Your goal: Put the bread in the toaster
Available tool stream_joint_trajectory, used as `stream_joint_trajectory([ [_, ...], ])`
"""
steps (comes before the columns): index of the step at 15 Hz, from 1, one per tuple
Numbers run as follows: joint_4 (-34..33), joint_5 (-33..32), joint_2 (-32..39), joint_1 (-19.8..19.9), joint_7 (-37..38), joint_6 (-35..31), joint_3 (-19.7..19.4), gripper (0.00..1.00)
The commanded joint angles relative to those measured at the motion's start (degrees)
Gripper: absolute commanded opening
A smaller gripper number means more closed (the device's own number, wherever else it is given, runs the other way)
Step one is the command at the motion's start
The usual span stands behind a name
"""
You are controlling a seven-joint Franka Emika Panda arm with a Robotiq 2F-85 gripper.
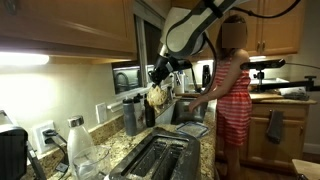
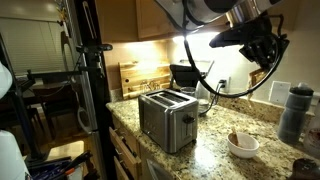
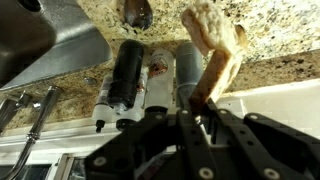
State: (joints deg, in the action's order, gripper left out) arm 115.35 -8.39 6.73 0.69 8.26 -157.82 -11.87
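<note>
In an exterior view, the arm reaches in from the upper right, and its claw is pinched on the top edge of the bread. The slice hangs below the claw, in the air, above and behind the toaster and clear of it. The toaster sits at the bottom of the picture on the speckled counter, its two long slots facing up. A clear bottle stands near the toaster, and a dark tumbler stands farther back by the wall. A person in a red striped dress stands beside the counter.

In an exterior view from the opposite end, the toaster stands near the counter's front edge. The claw is high on the right, well apart from the toaster. A tan patch under it appears to be the bread, though it is small and blurred. A white bowl and a grey bottle stand on the counter, and a wooden board leans against the wall.

In the wrist view, the claw is closed on the narrow end of the bread, which sticks out over the counter. A black bottle and a grey bottle show beside the bread.
</note>
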Motion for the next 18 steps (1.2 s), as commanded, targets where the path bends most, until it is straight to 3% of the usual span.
stream_joint_trajectory([
  [1, 6.38, 6.31, -8.05, 2.34, -7.47, 3.65, 3.72, 0.08],
  [6, 9.15, 16.77, -13.78, 1.91, -20.06, 9.71, 5.24, 0.08],
  [11, 11.15, 19.74, -17.35, 0.72, -27.84, 12.65, 5.24, 0.08],
  [18, 13.34, 29.67, -18.45, -3.60, -40.66, 13.49, 5.16, 0.08],
])
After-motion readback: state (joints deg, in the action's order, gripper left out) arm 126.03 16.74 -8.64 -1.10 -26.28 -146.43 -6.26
